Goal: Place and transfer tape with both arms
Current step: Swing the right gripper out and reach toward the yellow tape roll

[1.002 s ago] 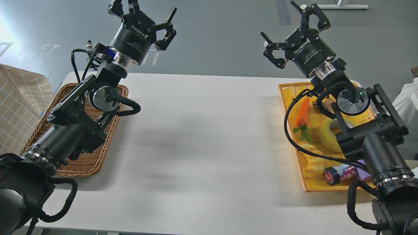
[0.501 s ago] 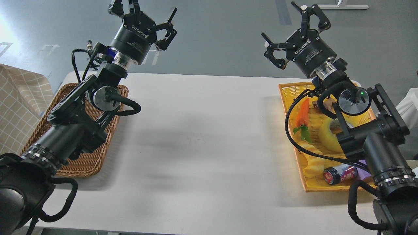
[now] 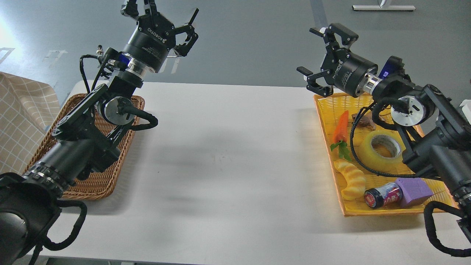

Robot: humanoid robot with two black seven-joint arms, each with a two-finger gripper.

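The tape (image 3: 381, 150), a thick translucent yellow roll with a grey-white core, lies flat in the yellow tray (image 3: 327, 105) at the right. My right gripper (image 3: 319, 55) is open and empty, held high above the tray's far left corner, pointing left, well away from the tape. Part of my right arm and a cable cross in front of the tape's right side. My left gripper (image 3: 162, 16) is open and empty, raised high over the far end of the wicker basket (image 3: 94, 184) at the left.
In the tray also lie a toy carrot (image 3: 340, 127), a yellow ridged bread toy (image 3: 351, 179), a small dark jar (image 3: 382, 195), a purple block (image 3: 414, 187) and a brown item (image 3: 362, 119). A checked cloth (image 3: 18, 117) hangs at the far left. The white table (image 3: 228, 158) spans between basket and tray.
My right arm swung right and its gripper turned leftward and lowered a little, uncovering the tape and purple block. The left arm has not moved.
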